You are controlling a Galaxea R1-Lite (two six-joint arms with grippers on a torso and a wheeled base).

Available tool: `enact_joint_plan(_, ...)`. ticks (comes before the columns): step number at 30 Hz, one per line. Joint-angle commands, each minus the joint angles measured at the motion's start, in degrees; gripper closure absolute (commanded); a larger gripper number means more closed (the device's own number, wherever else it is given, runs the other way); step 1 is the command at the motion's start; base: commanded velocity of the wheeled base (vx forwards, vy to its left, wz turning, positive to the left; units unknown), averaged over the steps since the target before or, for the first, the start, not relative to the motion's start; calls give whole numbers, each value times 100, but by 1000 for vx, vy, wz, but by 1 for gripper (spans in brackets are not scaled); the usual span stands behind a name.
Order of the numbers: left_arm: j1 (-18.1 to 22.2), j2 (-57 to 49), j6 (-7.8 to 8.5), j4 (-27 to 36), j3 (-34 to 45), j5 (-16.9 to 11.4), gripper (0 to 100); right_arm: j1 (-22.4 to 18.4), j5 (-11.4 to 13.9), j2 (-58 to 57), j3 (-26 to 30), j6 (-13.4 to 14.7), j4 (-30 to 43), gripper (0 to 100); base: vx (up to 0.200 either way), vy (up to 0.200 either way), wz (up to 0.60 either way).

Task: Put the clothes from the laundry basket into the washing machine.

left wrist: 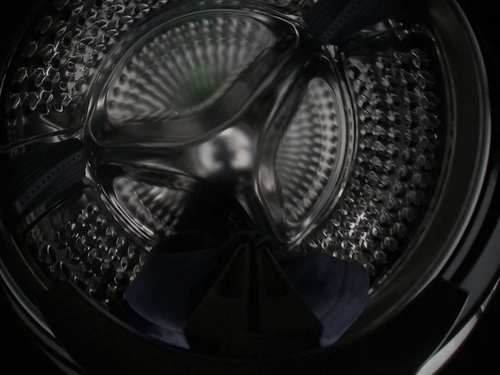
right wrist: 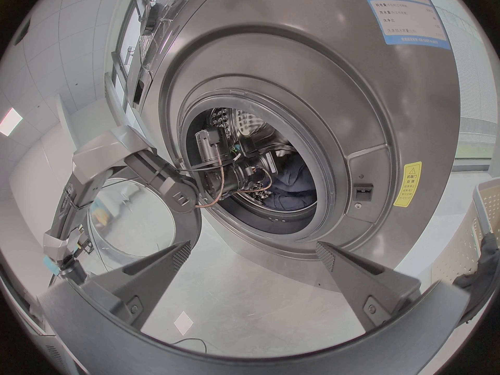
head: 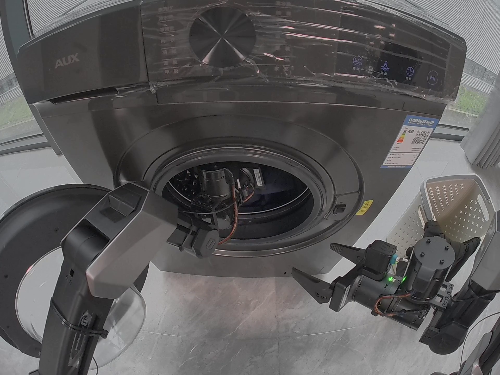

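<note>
The washing machine point(head: 250, 121) stands with its round opening point(head: 323, 183) uncovered. My left arm reaches through it, and inside the drum my left gripper point(left wrist: 251, 241) is shut on a dark blue garment point(left wrist: 333, 287) that hangs low over the drum wall. The same garment point(right wrist: 291, 183) shows through the opening in the right wrist view. To the right of the machine stands the white laundry basket point(head: 458, 204), with a dark garment point(head: 466, 247) draped over its near rim. My right gripper point(head: 312, 260) is open and holds nothing, low over the floor between basket and opening.
The machine's glass door point(head: 31, 246) is swung wide open on the left, behind my left arm. Pale tiled floor point(head: 234, 313) lies in front of the machine. The basket's rim point(right wrist: 487, 204) is close beside my right wrist.
</note>
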Motion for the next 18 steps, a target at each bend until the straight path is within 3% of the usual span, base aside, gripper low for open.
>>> enact_joint_plan(1,169,605,-8,-42,-786,34,100,-5,1,4,8,4,-4,0,0,0,0)
enact_joint_plan(16,249,702,10,-86,-689,105,100,-5,1,39,17,4,-4,0,0,0,0)
enact_joint_plan(17,222,676,-17,-77,-689,105,0,-14,1,39,8,-5,-4,0,0,0,0)
enact_joint_plan(18,196,649,-25,-59,-663,105,0,-23,1,39,8,-5,-4,0,0,0,0)
